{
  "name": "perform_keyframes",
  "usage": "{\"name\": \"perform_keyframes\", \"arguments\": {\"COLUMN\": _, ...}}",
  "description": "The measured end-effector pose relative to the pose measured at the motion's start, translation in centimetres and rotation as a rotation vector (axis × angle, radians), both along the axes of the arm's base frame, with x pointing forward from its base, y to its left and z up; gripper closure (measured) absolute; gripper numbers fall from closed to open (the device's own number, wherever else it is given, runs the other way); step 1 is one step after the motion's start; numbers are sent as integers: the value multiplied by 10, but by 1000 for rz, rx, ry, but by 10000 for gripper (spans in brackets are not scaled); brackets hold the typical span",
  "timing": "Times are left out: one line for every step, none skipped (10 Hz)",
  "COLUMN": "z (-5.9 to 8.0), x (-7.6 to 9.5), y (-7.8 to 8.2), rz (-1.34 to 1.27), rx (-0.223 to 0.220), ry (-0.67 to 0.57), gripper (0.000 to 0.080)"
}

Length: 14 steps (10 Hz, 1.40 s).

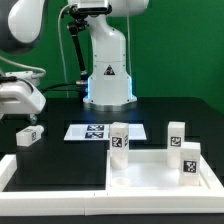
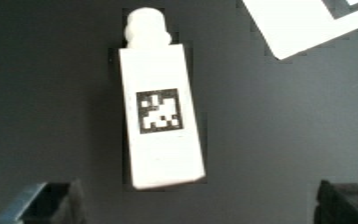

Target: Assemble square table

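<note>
The white square table top [image 1: 150,172] lies at the front of the exterior view's right. Three white tagged legs stand on it: one at its far left corner [image 1: 119,138], one at the far right [image 1: 176,134], one nearer on the right [image 1: 189,160]. A fourth leg [image 1: 28,135] lies flat on the dark table at the exterior view's left. My gripper [image 1: 34,118] hovers just above it, open and empty. In the wrist view the leg [image 2: 163,110] lies lengthwise between and ahead of the open gripper [image 2: 197,205], its peg end pointing away, apart from both dark fingertips [image 2: 43,205].
The marker board [image 1: 95,131] lies flat behind the table top; its corner shows in the wrist view [image 2: 327,25]. A low white border rail [image 1: 50,187] runs along the front left. The robot's base [image 1: 108,70] stands at the back centre.
</note>
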State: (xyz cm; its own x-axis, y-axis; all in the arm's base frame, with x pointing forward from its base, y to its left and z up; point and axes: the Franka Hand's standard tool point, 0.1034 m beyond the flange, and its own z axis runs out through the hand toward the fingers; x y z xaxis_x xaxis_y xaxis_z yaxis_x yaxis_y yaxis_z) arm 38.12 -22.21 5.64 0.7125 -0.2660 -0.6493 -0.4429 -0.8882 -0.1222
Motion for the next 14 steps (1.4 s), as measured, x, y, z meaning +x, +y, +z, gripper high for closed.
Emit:
{"name": "perform_keyframes", "arguments": {"z": -8, "x": 0, "y": -4, "rz": -2, "rx": 27, "ry": 68, "gripper": 151}}
{"name": "perform_keyframes", "arguments": {"z": -21, "x": 1, "y": -14, "rz": -3, "rx": 30, "ry": 108, "gripper": 151}}
{"name": "perform_keyframes", "arguments": {"z": -29, "x": 2, "y": -22, "rz": -6, "rx": 21, "ry": 115, "gripper": 151}}
{"name": "perform_keyframes", "arguments": {"z": -31, "x": 2, "y": -22, "rz": -10, "rx": 14, "ry": 119, "gripper": 151}}
{"name": "perform_keyframes", "arguments": {"z": -31, "x": 2, "y": -22, "rz": -11, "rx": 14, "ry": 120, "gripper": 151}}
{"name": "perform_keyframes", "arguments": {"z": -31, "x": 2, "y": -22, "rz": -11, "rx": 14, "ry": 120, "gripper": 151}}
{"name": "perform_keyframes", "arguments": {"z": -31, "x": 1, "y": -21, "rz": -11, "rx": 15, "ry": 121, "gripper": 151}}
{"name": "perform_keyframes", "arguments": {"z": -34, "x": -2, "y": -16, "rz": -13, "rx": 23, "ry": 131, "gripper": 151}}
{"name": "perform_keyframes", "arguments": {"z": -38, "x": -9, "y": -9, "rz": -14, "rx": 38, "ry": 146, "gripper": 151}}
{"name": "perform_keyframes", "arguments": {"z": -41, "x": -16, "y": -3, "rz": -19, "rx": 50, "ry": 159, "gripper": 151}}
{"name": "perform_keyframes", "arguments": {"z": -45, "x": -23, "y": 4, "rz": -20, "rx": 61, "ry": 176, "gripper": 151}}
{"name": "perform_keyframes", "arguments": {"z": -49, "x": -26, "y": 13, "rz": -20, "rx": 65, "ry": 191, "gripper": 151}}
{"name": "perform_keyframes", "arguments": {"z": -49, "x": -25, "y": 13, "rz": -20, "rx": 65, "ry": 189, "gripper": 151}}
{"name": "perform_keyframes", "arguments": {"z": -49, "x": -26, "y": 12, "rz": -22, "rx": 65, "ry": 190, "gripper": 237}}
